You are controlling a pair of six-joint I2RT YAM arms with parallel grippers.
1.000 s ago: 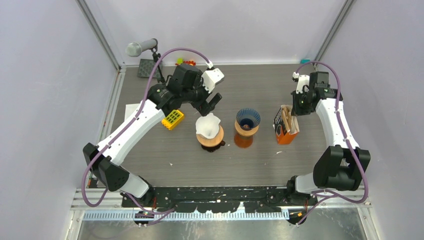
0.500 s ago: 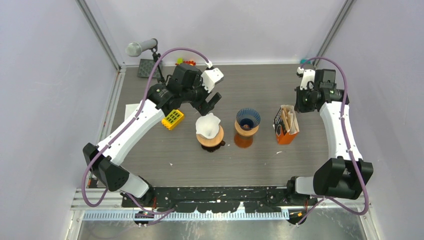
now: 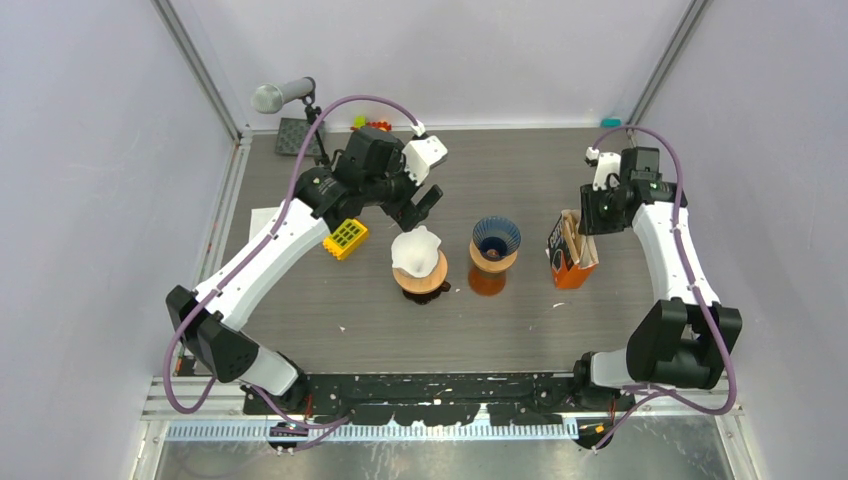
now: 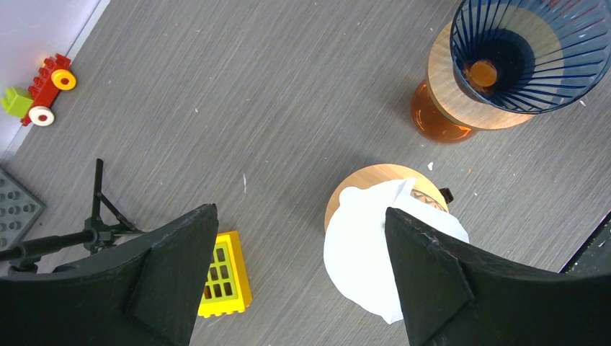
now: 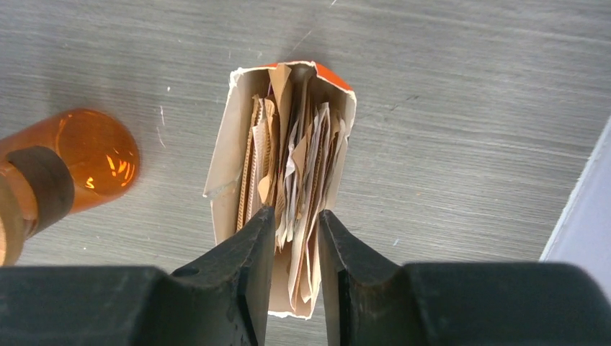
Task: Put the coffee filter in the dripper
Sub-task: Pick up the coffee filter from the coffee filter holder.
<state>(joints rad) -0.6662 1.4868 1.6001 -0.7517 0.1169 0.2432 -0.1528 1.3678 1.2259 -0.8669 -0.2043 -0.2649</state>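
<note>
Brown coffee filters (image 5: pixel 295 158) stood packed in orange box (image 5: pixel 223 173), at 3 o'clock of blue dripper (image 3: pixel 497 238). Right claw (image 5: pixel 295 216) narrowly parted astride their top edges, no grip evident. Left claw (image 4: pixel 300 213) released wide. Paper judged light, floppy, tear-prone: pinch one top edge.

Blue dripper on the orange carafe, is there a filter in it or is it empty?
Empty. The blue dripper shows bare ribs down to its drain hole; the white filter sits on the wooden stand beside it.
</note>
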